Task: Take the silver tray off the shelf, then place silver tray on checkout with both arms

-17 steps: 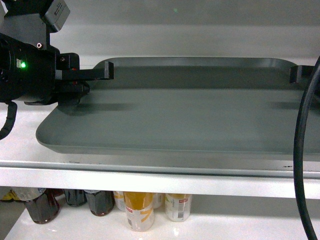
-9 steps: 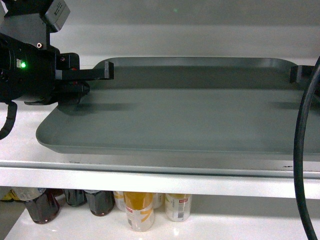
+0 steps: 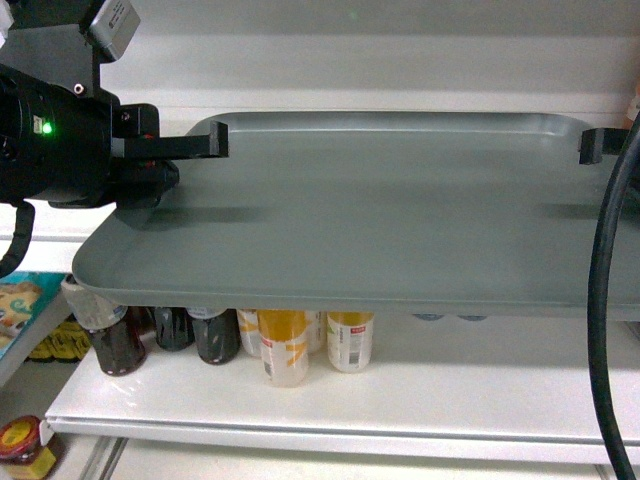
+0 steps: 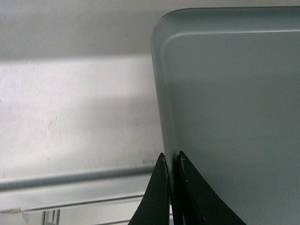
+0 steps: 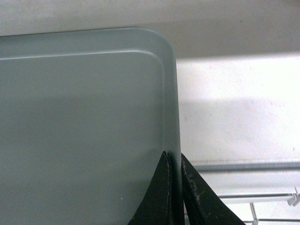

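The silver tray (image 3: 380, 220) hangs level in the air, held at both short ends. My left gripper (image 3: 200, 155) is shut on its left rim, and the left wrist view shows the black fingers (image 4: 161, 187) pinching the silver tray's (image 4: 234, 93) raised edge. At the opposite rim my right gripper (image 3: 590, 150) is shut too, its fingers (image 5: 159, 187) clamping the silver tray's (image 5: 84, 117) edge. The white shelf (image 4: 70, 108) lies below and beside the tray, its front lip (image 4: 70, 178) level with my fingertips. The checkout is out of view.
Under the tray a lower shelf board (image 3: 350, 410) carries yellow-labelled bottles (image 3: 285, 350) and dark bottles (image 3: 120, 340). A black cable (image 3: 605, 300) hangs down the right side. A jar (image 3: 22, 445) and coloured packs (image 3: 20, 310) sit at lower left. Wire racking (image 5: 272, 201) shows beside the right gripper.
The shelf board and its front lip that lay under the tray's near edge have gone from the head view; the lower shelf's bottles now show directly beneath the tray. Both grips are unchanged.
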